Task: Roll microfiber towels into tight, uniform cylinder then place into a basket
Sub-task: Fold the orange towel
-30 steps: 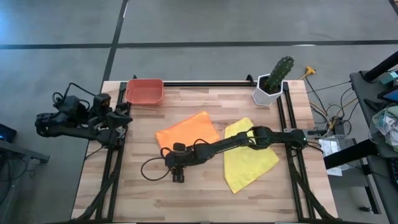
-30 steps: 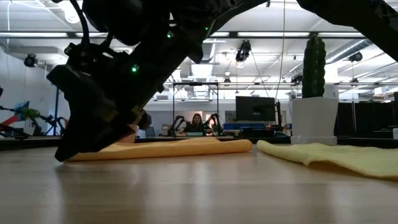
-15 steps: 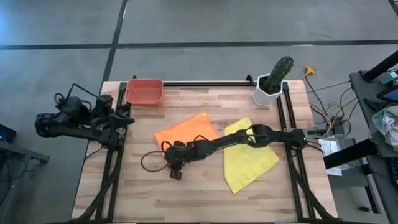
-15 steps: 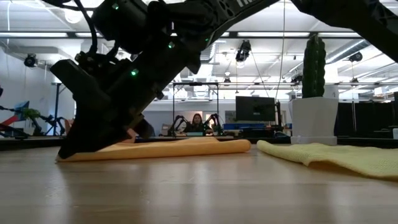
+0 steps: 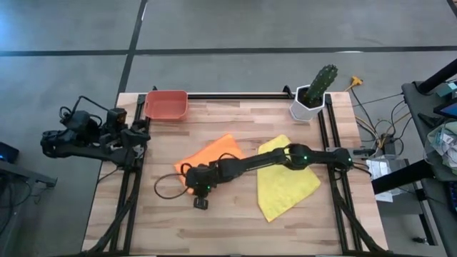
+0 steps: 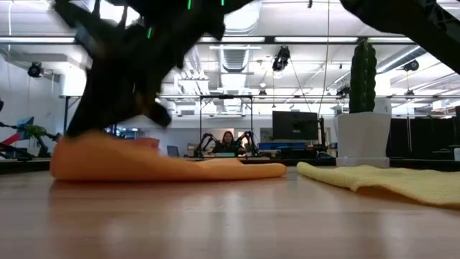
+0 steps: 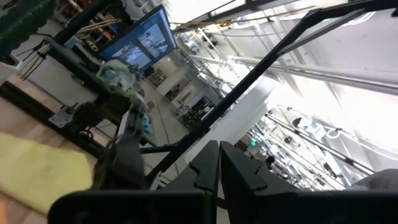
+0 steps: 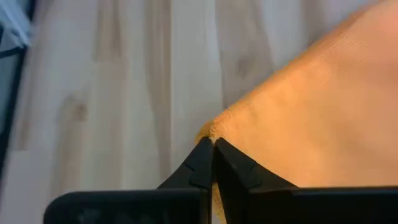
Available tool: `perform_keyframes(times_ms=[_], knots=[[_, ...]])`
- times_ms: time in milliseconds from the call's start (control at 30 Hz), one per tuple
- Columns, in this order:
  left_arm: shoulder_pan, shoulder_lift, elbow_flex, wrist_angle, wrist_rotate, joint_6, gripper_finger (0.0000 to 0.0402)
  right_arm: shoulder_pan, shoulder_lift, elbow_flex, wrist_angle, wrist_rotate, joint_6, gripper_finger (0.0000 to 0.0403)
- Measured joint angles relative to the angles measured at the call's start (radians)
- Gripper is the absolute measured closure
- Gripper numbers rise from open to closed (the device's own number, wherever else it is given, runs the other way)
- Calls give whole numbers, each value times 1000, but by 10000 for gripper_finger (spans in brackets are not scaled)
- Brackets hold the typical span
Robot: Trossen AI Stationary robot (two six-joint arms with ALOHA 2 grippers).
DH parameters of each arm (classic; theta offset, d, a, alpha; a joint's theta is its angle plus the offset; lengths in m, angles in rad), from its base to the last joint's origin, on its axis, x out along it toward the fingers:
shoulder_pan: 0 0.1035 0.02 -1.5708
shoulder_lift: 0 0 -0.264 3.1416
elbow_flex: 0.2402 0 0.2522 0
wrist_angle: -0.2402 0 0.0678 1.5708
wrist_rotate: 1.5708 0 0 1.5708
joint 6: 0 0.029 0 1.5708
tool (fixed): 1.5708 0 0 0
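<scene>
Right jaws (image 8: pixel 213 144): over the front half of the counter (image 5: pixel 235 232), well back from the edge, a little left of the middle. A second ago they were spread above the cloth; now they are pressed together on the near corner of the orange towel (image 5: pixel 214 148).
Orange towel: the pinched corner has come up from the wood. In the low view the cloth now stands as a raised hump there.
Meaning: I judge the grip is made, so I can begin to fold or roll. No roll exists yet.
Yellow towel (image 5: pixel 285 187): flat, toward the right edge, untouched.
Left jaws (image 7: pixel 219 163): pressed together, empty, parked high over the left rail.
Basket (image 5: pixel 166 105): far left corner, empty.
</scene>
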Motion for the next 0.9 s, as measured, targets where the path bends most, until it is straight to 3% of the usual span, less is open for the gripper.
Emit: perform_keyframes(times_ms=[67, 267, 500, 633, 900], knots=[[0, -21, 4, -43, -25, 6, 402, -3, -22, 54, -84, 7, -34, 394], [0, -66, 32, -301, -64, 90, 402, -12, -140, 42, -180, 23, -35, 394], [0, -77, 13, -369, 87, 115, 393, -25, -220, 48, -272, 90, -15, 394], [-1, -39, 2, -376, 171, 116, 359, -41, -231, 47, -277, 96, 43, 394], [-1, 99, -9, -395, 202, 174, 254, -56, -237, 48, -279, 95, 81, 394]])
